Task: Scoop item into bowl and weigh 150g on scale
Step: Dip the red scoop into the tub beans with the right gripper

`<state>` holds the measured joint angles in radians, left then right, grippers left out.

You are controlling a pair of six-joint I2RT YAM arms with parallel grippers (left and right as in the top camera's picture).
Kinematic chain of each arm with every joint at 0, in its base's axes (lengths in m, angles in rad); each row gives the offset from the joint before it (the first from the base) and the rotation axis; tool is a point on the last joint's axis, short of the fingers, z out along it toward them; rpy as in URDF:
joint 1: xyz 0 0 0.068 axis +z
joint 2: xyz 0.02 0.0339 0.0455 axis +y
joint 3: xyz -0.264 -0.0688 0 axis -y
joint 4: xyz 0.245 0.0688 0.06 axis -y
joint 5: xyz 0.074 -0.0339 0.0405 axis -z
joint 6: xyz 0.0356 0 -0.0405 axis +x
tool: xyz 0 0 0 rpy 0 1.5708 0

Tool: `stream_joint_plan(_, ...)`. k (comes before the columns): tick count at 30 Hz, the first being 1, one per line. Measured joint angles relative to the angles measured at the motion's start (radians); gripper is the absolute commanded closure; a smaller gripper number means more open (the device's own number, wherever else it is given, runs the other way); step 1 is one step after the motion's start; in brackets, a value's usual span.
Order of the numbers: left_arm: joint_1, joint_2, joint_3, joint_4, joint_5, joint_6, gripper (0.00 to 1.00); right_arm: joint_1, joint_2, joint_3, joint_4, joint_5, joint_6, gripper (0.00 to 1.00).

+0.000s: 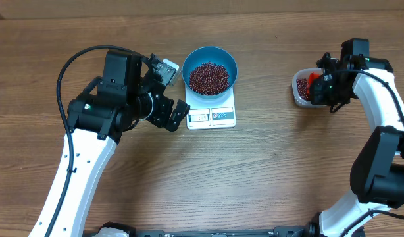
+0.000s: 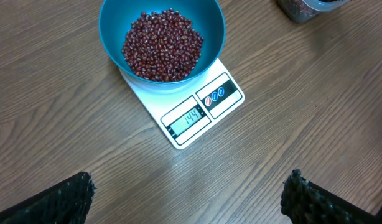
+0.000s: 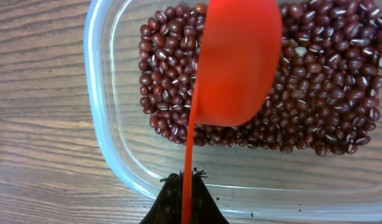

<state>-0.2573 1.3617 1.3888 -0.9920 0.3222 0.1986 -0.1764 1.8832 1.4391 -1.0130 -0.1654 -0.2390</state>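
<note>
At three o'clock the right gripper [image 3: 185, 190] is clamping the red scoop [image 3: 237, 62] over the tub [image 3: 97, 81]; the left gripper [image 2: 188, 190] is gaping empty. The scale [image 2: 225, 93] under the blue bowl [image 2: 113, 25] is reading slightly short, needing only a few beans [image 3: 315, 93].

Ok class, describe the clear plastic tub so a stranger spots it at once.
On the wooden table, look to the robot's right of the flat white scale. There stands a clear rounded-rectangular plastic tub. Unlike the round blue bowl, it is see-through, with a red-orange scoop in it.
</note>
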Motion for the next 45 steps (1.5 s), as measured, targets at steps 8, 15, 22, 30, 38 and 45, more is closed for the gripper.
stream_joint_plan(8, 0.0, 0.0, 0.0, 0.0, 0.0, 0.0, 0.01, 0.016, -0.001, 0.0, -0.025, -0.058, -0.072, 0.96)
stream_joint_plan(15, 0.0, 0.0, 0.0, 0.0, 0.0, 0.0, 0.0, 0.018, -0.001, -0.002, -0.059, -0.082, -0.059, 0.96)
stream_joint_plan(22, 0.0, 0.0, 0.0, 0.0, 0.0, 0.0, 0.0, -0.059, -0.001, 0.023, -0.122, -0.121, -0.011, 0.96)
stream_joint_plan(30, 0.0, 0.0, 0.0, 0.0, 0.0, 0.0, 0.0, -0.149, -0.001, 0.083, -0.153, -0.254, -0.002, 0.96)
stream_joint_plan(38, 0.0, 0.0, 0.0, 0.0, 0.0, 0.0, 0.01, -0.168, -0.001, 0.109, -0.232, -0.406, -0.081, 0.96)
stream_joint_plan(45, 0.0, 0.0, 0.0, 0.0, 0.0, 0.0, 0.0, -0.168, -0.001, 0.168, -0.303, -0.514, -0.149, 0.96)
